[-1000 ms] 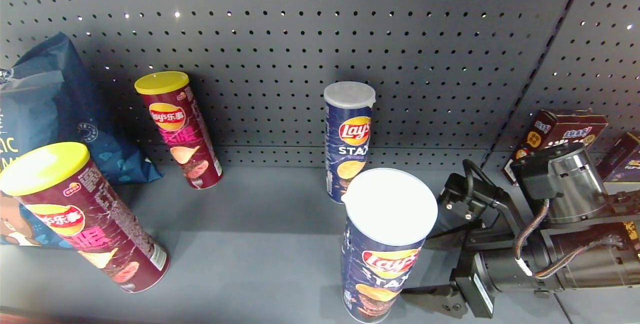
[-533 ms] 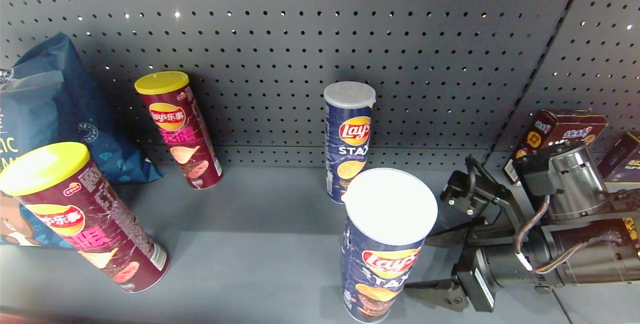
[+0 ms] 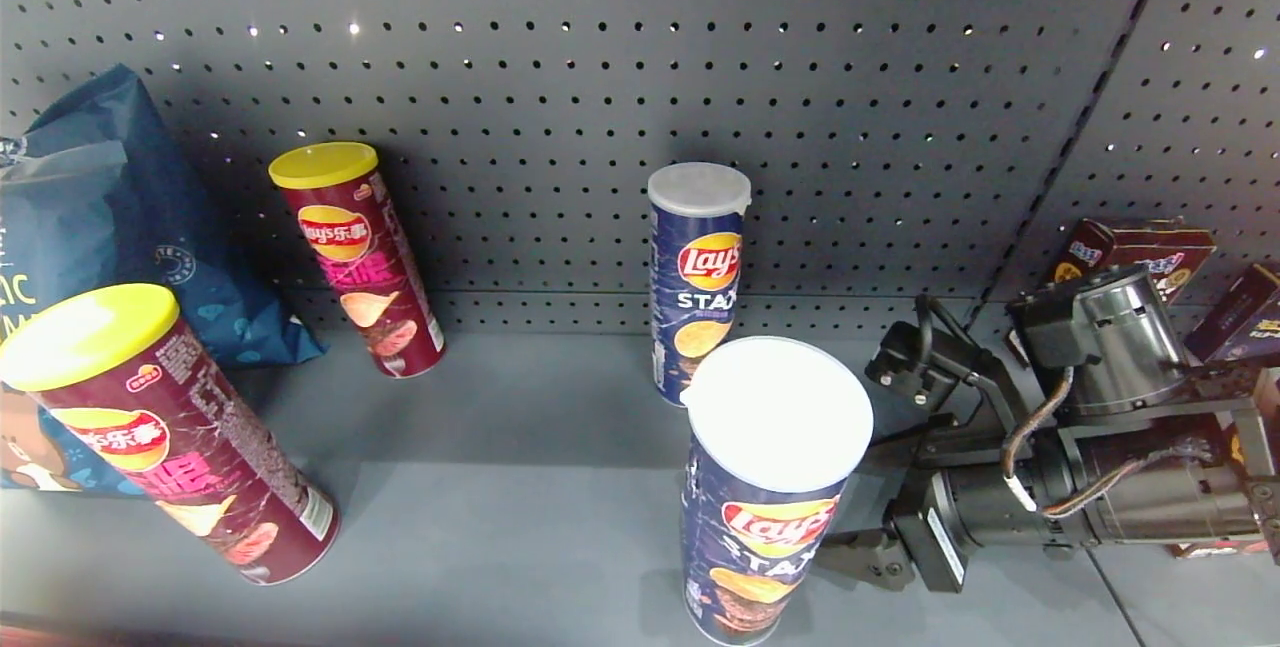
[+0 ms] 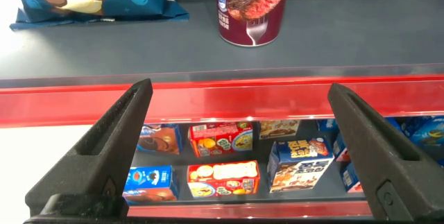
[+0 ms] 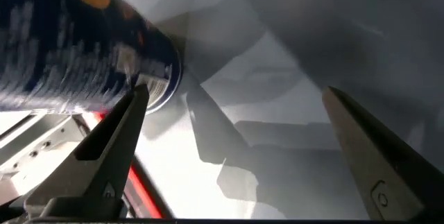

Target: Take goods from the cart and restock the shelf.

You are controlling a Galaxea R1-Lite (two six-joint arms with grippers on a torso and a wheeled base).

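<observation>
While its fingers stand spread with nothing between them, the right claw (image 3: 858, 499) lies low over the shelf (image 3: 520, 487), just right of the front blue can (image 3: 765, 517). In the right wrist view the can's base rim sits just beside one fingertip; whether they touch I cannot tell.

That can stands upright near the shelf's front edge. It is dark blue with a flat white lid and carries a round red-and-yellow logo, white lettering under it and a picture of crisps near the base.

Well behind the front blue can, with a wide gap, stands the back blue can (image 3: 697, 277), same label, against the pegboard (image 3: 700, 47). To the left of the front blue can runs a broad stretch of bare grey shelf. It ends at the front maroon can (image 3: 170, 437) and the back maroon can (image 3: 355, 257), both yellow-lidded with pink script, and a dark bag (image 3: 100, 217). To the right of the front blue can, past the arm, brown boxes (image 3: 1130, 262) lean at the back.

The left claw (image 4: 239, 89), also wide open and unloaded, hangs before the shelf's red strip (image 4: 222, 96). Small boxes (image 4: 222, 179) sit on a lower shelf beneath it.
</observation>
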